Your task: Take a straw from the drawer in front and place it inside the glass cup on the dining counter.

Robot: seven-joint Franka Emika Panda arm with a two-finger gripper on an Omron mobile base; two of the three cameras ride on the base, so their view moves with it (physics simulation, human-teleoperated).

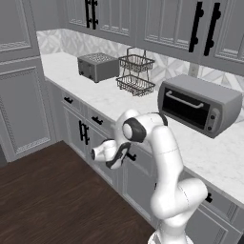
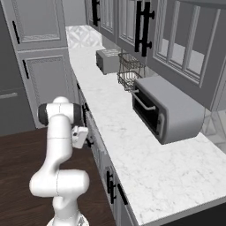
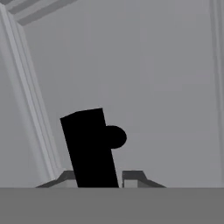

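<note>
Drawer [image 1: 135, 157] not open yet: gripper [image 3: 99, 177] sits narrow around its black handle [image 3: 89, 146] at 6 o'clock in hand view; pull, straw pick, cup drop all remain.

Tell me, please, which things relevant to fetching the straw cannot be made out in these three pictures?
- Drawer contents: hand view, the grey front panel is shut, so any straw is hidden.
- End effector grip on the black handle: hand view, the bottom edge cuts the fingertips off; contact cannot be told.
- Drawer front: left base view, the arm covers part of it.
- Handle: right base view, too small behind the hand.
</note>
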